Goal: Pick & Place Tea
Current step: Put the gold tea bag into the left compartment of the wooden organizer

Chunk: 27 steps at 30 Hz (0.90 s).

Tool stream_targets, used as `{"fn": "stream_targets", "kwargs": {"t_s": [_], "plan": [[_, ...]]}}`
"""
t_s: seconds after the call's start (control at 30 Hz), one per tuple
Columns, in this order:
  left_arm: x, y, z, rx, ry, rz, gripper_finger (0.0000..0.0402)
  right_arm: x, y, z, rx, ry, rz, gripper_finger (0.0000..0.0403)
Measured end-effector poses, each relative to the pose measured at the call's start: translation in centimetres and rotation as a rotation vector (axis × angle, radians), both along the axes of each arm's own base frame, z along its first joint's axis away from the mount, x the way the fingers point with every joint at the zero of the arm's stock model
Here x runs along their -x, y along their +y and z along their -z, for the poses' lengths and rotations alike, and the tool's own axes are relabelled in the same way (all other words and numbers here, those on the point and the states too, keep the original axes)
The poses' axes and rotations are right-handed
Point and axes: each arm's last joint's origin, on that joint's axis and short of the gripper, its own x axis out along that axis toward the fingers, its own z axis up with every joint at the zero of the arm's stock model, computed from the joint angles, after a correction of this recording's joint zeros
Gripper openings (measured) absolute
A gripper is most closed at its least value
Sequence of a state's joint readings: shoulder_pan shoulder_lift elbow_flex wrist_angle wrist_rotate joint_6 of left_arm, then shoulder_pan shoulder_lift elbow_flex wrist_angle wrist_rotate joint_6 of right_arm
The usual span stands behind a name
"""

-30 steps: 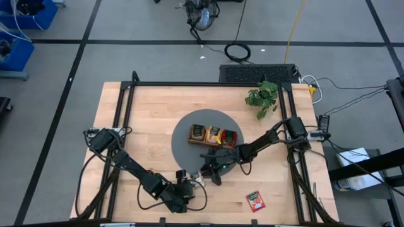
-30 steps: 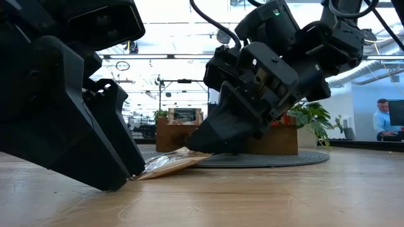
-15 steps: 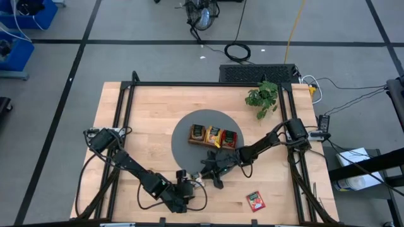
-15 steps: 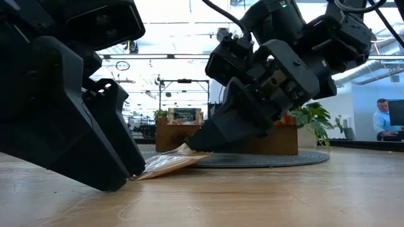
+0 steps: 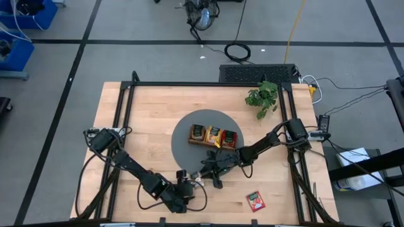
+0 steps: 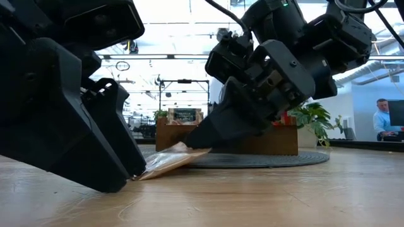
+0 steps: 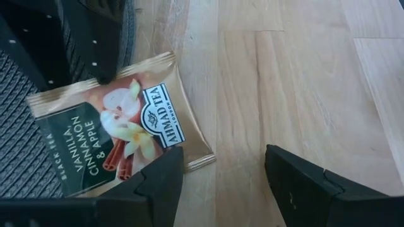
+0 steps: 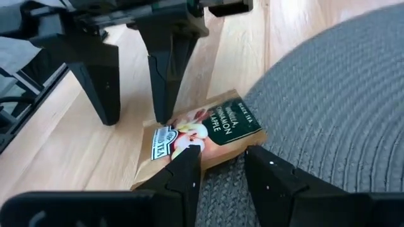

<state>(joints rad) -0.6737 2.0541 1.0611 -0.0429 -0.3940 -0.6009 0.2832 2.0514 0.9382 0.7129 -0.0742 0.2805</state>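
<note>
One tea sachet (image 7: pixel 120 132), cream with dark green print, lies half on the wood and half on the edge of the grey round mat (image 8: pixel 328 94). In the low view the sachet (image 6: pixel 167 162) slopes up toward the mat. My left gripper (image 7: pixel 224 170) stands open at its near end, and my right gripper (image 8: pixel 221 161) stands open at its mat end. Seen from above, the left gripper (image 5: pixel 187 187) and the right gripper (image 5: pixel 210 175) face each other across the sachet (image 5: pixel 199 180). A red sachet (image 5: pixel 255 200) lies flat on the wood near the front edge. My left gripper touches the sachet's near corner (image 7: pixel 189 161) with the tip of one finger (image 7: pixel 161 180); the other finger stands clear over bare wood. The fingers slant down from the table's near left. That end of the sachet rests on the wood. My right gripper rests one fingertip (image 8: pixel 188 161) on top of the sachet's printed face, near the edge by the mat (image 8: pixel 211 148). Its other finger (image 8: pixel 271 176) stands over the mat. The fingers slant down from the table's right. This end of the sachet sits slightly raised.
A brown wooden tray (image 5: pixel 213 135) with sachets in its compartments stands on the mat beyond the grippers. A potted plant (image 5: pixel 262 98) stands at the far right. Bare wood stretches along the near edge, right of the grippers.
My right gripper has rolled a little about its own pointing line while staying at the sachet's mat end. The sachet lies where it was.
</note>
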Motion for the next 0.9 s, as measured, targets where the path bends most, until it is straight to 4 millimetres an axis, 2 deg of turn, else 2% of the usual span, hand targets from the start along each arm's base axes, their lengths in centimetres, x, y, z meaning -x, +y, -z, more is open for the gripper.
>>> {"fn": "stream_targets", "kwargs": {"t_s": [0.1, 0.4, 0.7, 0.8, 0.9], "plan": [[0.2, -0.3, -0.3, -0.025, -0.029, 0.016, 0.0225, -0.1, 0.1, -0.3, 0.014, -0.037, -0.013, 0.0110], [1.4, -2.0, -3.3, -0.053, -0.146, 0.107, 0.0225, 0.1, 0.8, -0.2, 0.092, -0.060, -0.081, 0.0109], [1.5, -2.0, -3.8, -0.016, -0.161, 0.030, 0.0225, 0.6, 2.0, -0.1, 0.138, -0.071, -0.139, 0.0109], [1.7, -1.4, -3.7, 0.012, -0.123, -0.051, 0.0225, 0.8, 2.6, -0.1, 0.165, -0.084, -0.170, 0.0109], [2.0, -0.6, -4.3, 0.037, -0.091, -0.163, 0.0225, 1.1, 3.4, -0.2, 0.224, -0.116, -0.228, 0.0109]]}}
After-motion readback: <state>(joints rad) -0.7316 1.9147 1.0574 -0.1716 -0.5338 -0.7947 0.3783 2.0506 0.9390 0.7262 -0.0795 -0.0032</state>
